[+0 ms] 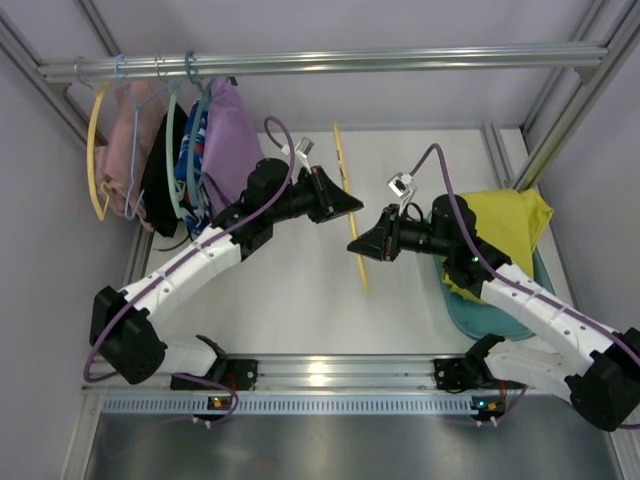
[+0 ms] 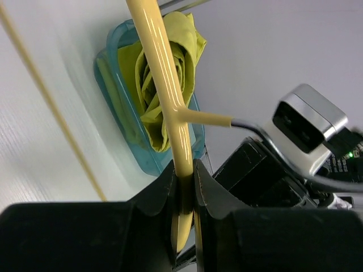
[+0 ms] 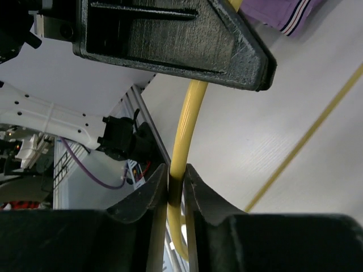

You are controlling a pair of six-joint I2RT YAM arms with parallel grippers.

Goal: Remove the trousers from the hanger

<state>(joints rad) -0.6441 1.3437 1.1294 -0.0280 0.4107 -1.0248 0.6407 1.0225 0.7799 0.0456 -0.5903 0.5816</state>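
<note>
The bare yellow hanger [image 1: 343, 165] hangs in the air over the table's middle, held by both grippers. My left gripper [image 1: 355, 208] is shut on its upper arm beside the metal hook [image 2: 255, 127]; the left wrist view shows the bar [image 2: 161, 68] pinched between the jaws [image 2: 184, 175]. My right gripper [image 1: 362, 245] is shut on the hanger's curved end [image 3: 187, 119], jaws pinched on it [image 3: 176, 181]. The yellow-green trousers [image 1: 500, 225] lie bunched in a teal basket [image 1: 480, 315] at the right, off the hanger, and also show in the left wrist view [image 2: 190, 51].
A metal rail [image 1: 400, 58] crosses the back. At its left end hang another yellow hanger [image 1: 95, 150], teal hangers [image 1: 172, 140] and pink, dark and purple garments [image 1: 230, 130]. Frame posts stand at the sides.
</note>
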